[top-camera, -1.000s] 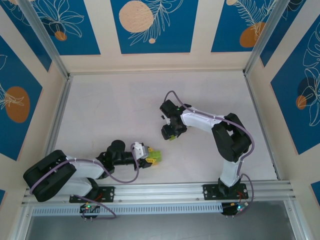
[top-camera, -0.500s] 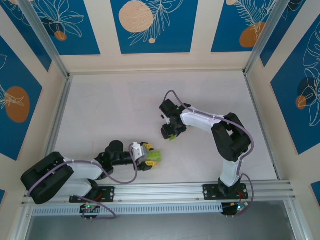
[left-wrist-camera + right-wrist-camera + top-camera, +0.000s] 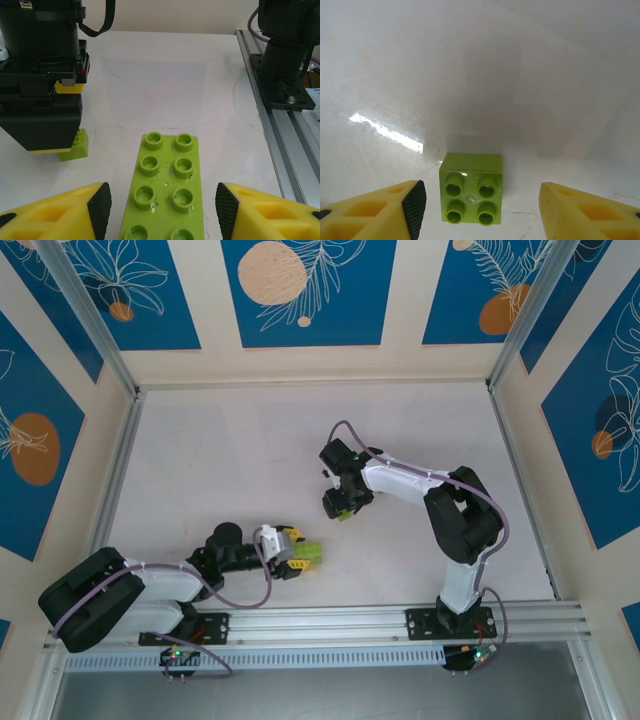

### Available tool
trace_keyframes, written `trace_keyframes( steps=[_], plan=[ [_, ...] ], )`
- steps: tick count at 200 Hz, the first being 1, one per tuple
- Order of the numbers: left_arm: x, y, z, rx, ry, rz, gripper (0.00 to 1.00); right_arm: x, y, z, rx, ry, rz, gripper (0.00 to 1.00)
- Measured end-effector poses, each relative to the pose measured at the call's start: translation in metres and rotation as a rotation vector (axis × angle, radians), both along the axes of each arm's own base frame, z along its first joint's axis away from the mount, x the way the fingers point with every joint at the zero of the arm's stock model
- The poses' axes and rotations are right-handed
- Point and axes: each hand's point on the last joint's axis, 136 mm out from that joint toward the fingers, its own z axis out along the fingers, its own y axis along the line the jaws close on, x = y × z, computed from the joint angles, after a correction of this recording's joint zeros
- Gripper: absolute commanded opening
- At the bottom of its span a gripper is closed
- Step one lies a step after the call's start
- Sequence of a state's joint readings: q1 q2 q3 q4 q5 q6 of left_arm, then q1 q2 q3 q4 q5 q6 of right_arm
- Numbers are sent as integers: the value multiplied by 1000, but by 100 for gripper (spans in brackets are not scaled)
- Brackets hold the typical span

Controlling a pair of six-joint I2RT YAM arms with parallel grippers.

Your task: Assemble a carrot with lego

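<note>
A long lime-green lego brick (image 3: 162,190) with two rows of studs sits raised above the table between my left gripper's (image 3: 163,212) open jaws; both pads (image 3: 100,210) stand clear of its sides. From above, that brick (image 3: 311,555) sits just right of the left gripper (image 3: 291,548). A square lime-green lego brick (image 3: 471,194) with four studs rests on the table between the spread fingers of my right gripper (image 3: 480,212), untouched. My right gripper (image 3: 340,504) hangs low over it near the table's middle. An orange part of the carrot shows from under the long brick.
In the left wrist view the right gripper's black body (image 3: 42,100) stands ahead on the left with the square brick (image 3: 75,146) under it. The right arm's base (image 3: 285,60) and the aluminium rail (image 3: 280,150) run along the right. White tabletop (image 3: 230,460) stretches behind both arms.
My left gripper has opened and let go of the long green brick, and the left arm has drawn back slightly to the left. The right arm has not moved.
</note>
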State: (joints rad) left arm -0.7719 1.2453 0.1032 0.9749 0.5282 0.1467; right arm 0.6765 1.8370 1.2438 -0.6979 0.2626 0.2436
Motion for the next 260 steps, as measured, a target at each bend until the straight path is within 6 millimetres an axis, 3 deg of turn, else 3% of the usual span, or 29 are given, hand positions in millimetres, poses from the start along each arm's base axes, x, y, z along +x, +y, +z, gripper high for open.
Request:
trace_keyframes(
  steps=[45, 138, 260],
  plan=[
    [2, 1, -3, -6, 18, 0, 54, -1, 1, 0, 0, 0, 2, 62],
    [-1, 0, -2, -13, 24, -24, 39, -1, 2, -1, 0, 0, 4, 62],
    [-1, -1, -2, -14, 23, -27, 37, 1, 4, -10, -1, 9, -13, 38]
  ],
)
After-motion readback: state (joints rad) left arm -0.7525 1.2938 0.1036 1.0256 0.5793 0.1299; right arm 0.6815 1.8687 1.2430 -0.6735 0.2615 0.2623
